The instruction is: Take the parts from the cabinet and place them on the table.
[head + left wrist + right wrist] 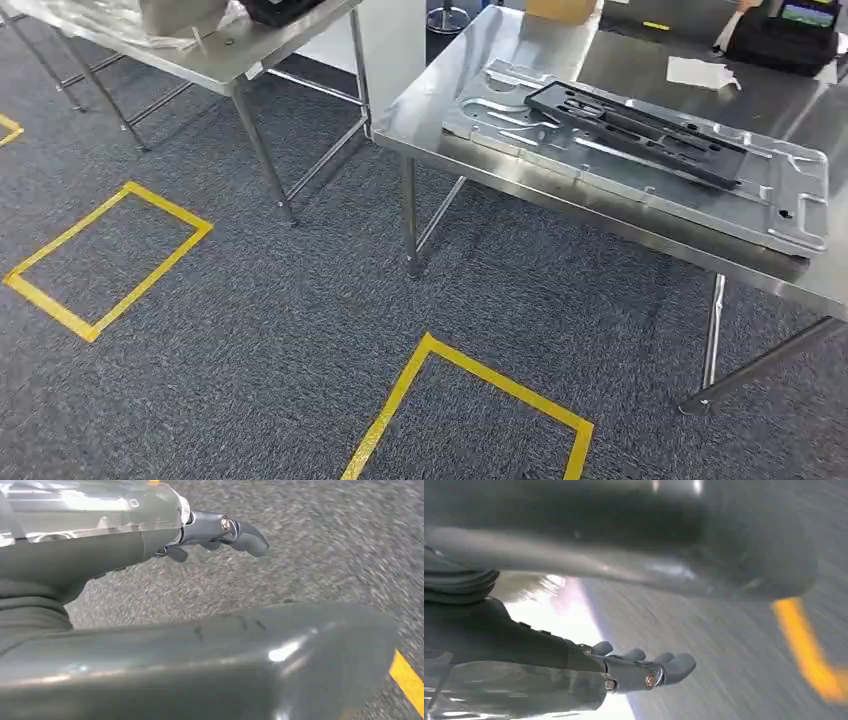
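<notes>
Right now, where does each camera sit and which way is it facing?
Head view: high on the body, looking forward and down at grey carpet, yellow tape squares and a steel table carrying a silver panel with a black part on it; none of the robot's own body appears.
Left wrist view: behind the left hand, facing blurred carpet; thumb and fingers hold nothing.
Right wrist view: behind the right hand, facing blurred carpet; it holds nothing.
Shared: carpet and yellow tape.

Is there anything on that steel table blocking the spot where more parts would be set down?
The silver plate with a black part on top covers much of the near table; bare steel remains around it.
</notes>
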You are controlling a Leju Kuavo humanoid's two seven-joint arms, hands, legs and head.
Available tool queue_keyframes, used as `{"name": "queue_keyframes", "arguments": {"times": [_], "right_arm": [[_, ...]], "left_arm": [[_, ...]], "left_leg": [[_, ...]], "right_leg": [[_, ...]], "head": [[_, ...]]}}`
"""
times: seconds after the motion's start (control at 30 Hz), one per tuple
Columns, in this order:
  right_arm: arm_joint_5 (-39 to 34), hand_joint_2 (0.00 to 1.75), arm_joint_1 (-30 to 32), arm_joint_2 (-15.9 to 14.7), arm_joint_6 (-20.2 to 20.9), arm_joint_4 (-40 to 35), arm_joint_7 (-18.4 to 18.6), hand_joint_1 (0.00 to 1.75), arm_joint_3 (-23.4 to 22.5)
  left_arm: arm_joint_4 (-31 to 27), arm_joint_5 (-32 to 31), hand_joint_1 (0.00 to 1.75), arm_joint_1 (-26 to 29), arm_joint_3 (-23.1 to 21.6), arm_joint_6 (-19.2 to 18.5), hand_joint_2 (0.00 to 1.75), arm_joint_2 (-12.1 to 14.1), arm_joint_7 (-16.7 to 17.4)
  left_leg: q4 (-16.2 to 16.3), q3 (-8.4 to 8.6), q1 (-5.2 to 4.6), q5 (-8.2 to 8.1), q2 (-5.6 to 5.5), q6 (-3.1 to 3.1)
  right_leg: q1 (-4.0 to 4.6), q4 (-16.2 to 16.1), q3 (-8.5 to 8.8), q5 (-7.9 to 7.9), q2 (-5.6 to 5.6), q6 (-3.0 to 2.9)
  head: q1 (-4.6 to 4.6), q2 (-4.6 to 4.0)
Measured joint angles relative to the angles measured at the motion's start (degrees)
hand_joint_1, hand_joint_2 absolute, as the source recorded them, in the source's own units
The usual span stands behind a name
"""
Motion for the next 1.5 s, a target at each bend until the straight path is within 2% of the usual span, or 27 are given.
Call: {"name": "queue_keyframes", "arguments": {"times": [0.07, 0.13, 0.2, 0.23, 0.33, 0.37, 0.43, 0.5, 0.53, 0.57, 0.63, 0.67, 0.7, 0.83, 0.87, 0.93, 1.0, 1.03, 1.07, 1.13, 1.17, 1.2, 1.23, 1.33, 1.37, 1.43, 1.5], "right_arm": [[-0.5, 0.0, 0.59, -0.44, 1.23, 2.12, 1.16, 0.0, -1.16], [-2.81, 0.0, 0.41, -0.52, 4.93, 3.79, 5.36, 0.0, -2.74], [-5.89, 0.0, 0.65, -0.61, 8.04, 4.71, 9.41, 0.0, -5.26], [-6.89, 0.0, 0.75, -0.61, 8.59, 5.11, 10.19, 0.0, -6.52], [-7.71, 0.0, 0.51, -0.72, 9.2, 5.52, 10.6, 0.0, -8.63], [-7.91, 0.0, 0.48, -0.76, 9.22, 5.57, 10.62, 0.0, -9.06], [-8.28, 0.0, 0.5, -0.85, 9.22, 5.9, 9.8, 0.0, -10.16], [-8.37, 0.0, 0.87, -0.89, 8.76, 6.25, 7.51, 0.0, -11.36], [-8.28, 0.0, 0.97, -0.87, 8.59, 6.31, 6.13, 0.0, -11.67], [-8.02, 0.0, 1.01, -0.87, 8.35, 6.42, 4.14, 0.0, -12.0], [-7.39, 0.0, 0.96, -0.85, 8.0, 6.55, 1.15, 0.0, -12.37], [-6.88, 0.0, 0.86, -0.81, 7.95, 6.57, 0.08, 0.0, -12.37], [-6.3, 0.0, 0.86, -0.79, 7.97, 6.73, -0.5, 0.0, -12.37], [-4.35, 0.0, -0.01, -0.28, 8.24, 6.86, -0.92, 0.0, -12.32], [-3.6, 0.0, -0.09, 0.27, 8.46, 6.88, -0.9, 0.0, -12.17], [-2.8, 0.0, 0.03, 0.26, 8.83, 6.9, -0.81, 0.0, -11.93], [-2.14, 0.0, 0.14, 0.31, 9.13, 7.18, -0.46, 0.0, -11.8], [-1.61, 0.0, 0.12, 0.31, 9.49, 7.25, -0.17, 0.0, -11.71], [-1.07, 0.0, 0.04, 0.33, 10.03, 7.27, 0.29, 0.0, -11.43], [0.16, 0.0, -0.22, 0.5, 11.3, 7.36, 1.62, 0.0, -10.77], [0.57, 0.0, -0.33, 0.66, 11.74, 7.38, 2.19, 0.0, -10.51], [1.05, 0.0, -0.43, 0.63, 12.09, 7.38, 2.6, 0.0, -10.27], [1.51, 0.0, -0.56, 0.66, 12.33, 7.38, 2.89, 0.0, -9.96], [3.04, 0.0, -1.58, 0.85, 12.92, 7.38, 2.91, 0.0, -8.96], [3.43, 0.0, -1.83, 0.99, 13.0, 7.38, 2.84, 0.0, -8.68], [4.35, 0.0, -2.06, 1.18, 13.15, 7.38, 2.69, 0.0, -7.98], [5.03, 0.0, -2.16, 1.55, 13.4, 7.4, 2.69, 0.0, -7.47]], "left_arm": [[0.0, 0.0, 0.0, 0.21, -0.09, 0.13, 0.0, 0.02, 0.26], [0.0, 0.0, 0.0, 0.22, -0.46, 0.2, 0.0, 0.02, 1.09], [0.0, -0.02, 0.0, -0.15, -0.98, 0.2, 0.0, 0.04, 1.81], [0.0, -0.02, 0.0, -0.2, -1.33, 0.2, 0.0, 0.09, 2.08], [0.0, -0.02, 0.0, 0.01, -1.57, 0.15, 0.0, 0.15, 2.36], [0.0, -0.02, 0.0, 0.0, -1.7, 0.15, 0.0, 0.15, 2.47], [0.0, -0.04, 0.0, -0.1, -2.08, 0.13, 0.0, 0.18, 2.6], [0.0, -0.04, 0.0, -0.16, -2.58, -0.02, 0.0, 0.22, 2.47], [0.0, -0.04, 0.0, -0.11, -2.75, -0.04, 0.0, 0.24, 2.18], [0.0, -0.04, 0.0, -0.03, -2.88, -0.13, 0.0, 0.24, 1.75], [0.0, -0.04, 0.0, -0.02, -2.93, -0.22, 0.0, 0.24, 1.22], [0.0, -0.04, 0.0, -0.1, -2.91, -0.17, 0.0, 0.24, 0.96], [0.0, -0.02, 0.0, -0.21, -2.91, 0.07, 0.0, 0.15, 0.83], [0.0, 0.0, 0.0, -0.16, -2.89, 1.42, 0.0, 0.11, 0.46], [0.02, 0.0, 0.0, -0.07, -2.8, 1.99, 0.0, 0.09, 0.33], [0.02, 0.0, 0.0, -0.28, -2.6, 2.75, 0.0, -0.04, 0.15], [0.02, 0.02, 0.0, -0.33, -2.47, 3.14, 0.0, -0.09, 0.2], [0.02, 0.02, 0.0, -0.28, -2.21, 3.65, 0.0, -0.13, 0.55], [0.0, 0.0, 0.0, -0.17, -1.82, 4.19, 0.0, -0.17, 1.24], [0.02, 0.02, 0.0, -0.07, -1.0, 5.49, 0.0, -0.17, 2.8], [0.02, 0.02, 0.0, -0.14, -0.65, 6.17, 0.0, -0.22, 3.52], [0.0, 0.02, 0.0, -0.29, -0.26, 6.8, 0.0, -0.46, 4.13], [-0.02, 0.02, 0.0, -0.45, 0.22, 7.39, 0.0, -0.63, 4.66], [0.0, 0.02, 0.0, -0.14, 1.2, 9.34, 0.0, -0.98, 4.9], [-0.02, 0.02, 0.0, -0.1, 1.7, 9.85, 0.0, -1.23, 4.68], [-0.02, 0.02, 0.0, -0.24, 2.16, 10.69, 0.0, -1.57, 4.13], [-0.02, 0.02, 0.0, -0.4, 2.67, 11.21, 0.0, -2.01, 3.89]], "left_leg": [[3.42, 0.31, 0.63, 1.39, 0.39, -0.65], [-4.14, 6.4, 0.93, 4.0, 1.06, -0.78], [-14.34, 13.63, 0.44, 2.87, 5.04, -0.45], [-14.22, 13.17, 0.02, 3.32, 4.42, 0.58], [-14.97, 12.35, -0.11, 3.19, 3.06, 1.96], [-15.6, 12.83, 0.36, 3.78, 2.53, 2.65], [-15.67, 12.17, 0.21, 4.42, 1.59, 3.51], [-15.55, 11.58, -0.13, 4.74, 0.16, 3.82], [-15.42, 11.36, -0.23, 4.85, -0.63, 3.83], [-15.27, 11.24, -0.34, 4.93, -1.57, 3.8], [-14.94, 11.2, -0.44, 5.0, -3.08, 3.67], [-14.81, 11.18, -0.48, 5.05, -3.81, 3.59], [-14.66, 10.96, -0.66, 5.14, -4.21, 3.33], [-14.86, 9.95, -0.45, 5.91, -6.56, 1.78], [-13.93, 9.73, -0.47, 5.49, -4.95, 1.8], [-8.49, 7.04, -0.48, 1.39, -1.17, 1.34], [0.8, 2.99, -0.07, -3.02, -0.33, 0.75], [3.53, 1.93, 0.14, -3.62, -0.15, 0.5], [3.26, 2.32, 0.33, -2.87, 0.07, 0.35], [-5.13, 7.18, 0.62, 1.52, 0.9, 0.18], [-10.65, 10.35, 0.63, 3.57, 2.44, 0.25], [-13.95, 11.87, 0.37, 3.14, 5.81, 0.36], [-14.16, 11.93, -0.03, 3.38, 5.04, 1.22], [-14.15, 11.11, -0.32, 3.53, 3.14, 2.2], [-14.66, 11.55, 0.07, 3.97, 2.59, 2.8], [-14.72, 11.28, 0.02, 4.31, 1.44, 3.41], [-14.68, 10.99, -0.23, 4.46, -0.03, 3.63]], "right_leg": [[-0.1, 0.48, -1.12, 0.39, -1.37, 0.33], [-0.22, 0.93, -1.68, 0.53, -2.35, 0.66], [0.02, 1.36, -1.78, 0.31, -3.51, 1.38], [0.11, 1.44, -1.67, 0.35, -4.01, 1.85], [0.26, 1.43, -1.44, 0.46, -5.46, 2.91], [-0.04, 1.63, -1.51, 0.03, -4.8, 3.34], [-0.42, 7.61, -4.19, -4.48, 0.65, 3.71], [-0.52, 17.18, -8.63, -8.62, 2.07, 3.89], [-0.52, 19.44, -9.81, -8.81, 2.19, 3.87], [-0.52, 18.89, -9.68, -7.51, 2.24, 3.79], [-0.51, 11.27, -6.22, -2.31, 2.84, 3.37], [-0.52, 5.61, -3.61, 0.44, 4.63, 2.96], [-0.43, 2.89, -2.58, 0.22, 7.41, 2.55], [-0.25, 2.11, -2.69, 0.82, 5.27, 1.82], [-0.83, 1.5, -2.55, 1.37, 4.19, 1.33], [-0.72, 1.33, -2.69, 1.46, 2.86, 0.6], [-0.59, 1.39, -2.86, 1.47, 1.11, 0.64], [-0.57, 1.44, -2.92, 1.45, 0.3, 0.68], [-0.58, 1.46, -2.9, 1.42, -0.37, 0.73], [-0.66, 1.65, -2.7, 1.16, -1.76, 1.13], [-0.68, 1.86, -2.54, 0.94, -2.33, 1.47], [-0.4, 2.03, -2.5, 0.69, -2.8, 1.85], [-0.09, 2.32, -2.59, 0.43, -3.3, 2.32], [-0.19, 2.11, -2.27, 0.47, -4.91, 3.27], [-0.47, 2.34, -2.29, -0.02, -4.49, 3.75], [-0.71, 7.87, -4.57, -4.13, 0.56, 3.84], [-0.65, 16.98, -8.97, -8.18, 1.95, 3.81]], "head": [[-0.02, 0.0], [0.0, 0.0], [-0.02, 0.0], [0.18, 0.0], [0.15, 0.0], [0.17, 0.0], [0.2, 0.0], [0.17, 0.0], [0.17, 0.0], [0.17, 0.0], [0.17, 0.0], [0.17, 0.0], [0.18, 0.0], [0.17, 0.0], [0.17, 0.0], [0.11, 0.0], [0.11, 0.0], [0.11, 0.0], [0.13, 0.0], [0.13, 0.0], [0.13, 0.0], [0.13, 0.0], [0.2, 0.0], [0.2, 0.0], [0.17, 0.0], [0.22, 0.0], [0.2, 0.0]]}}
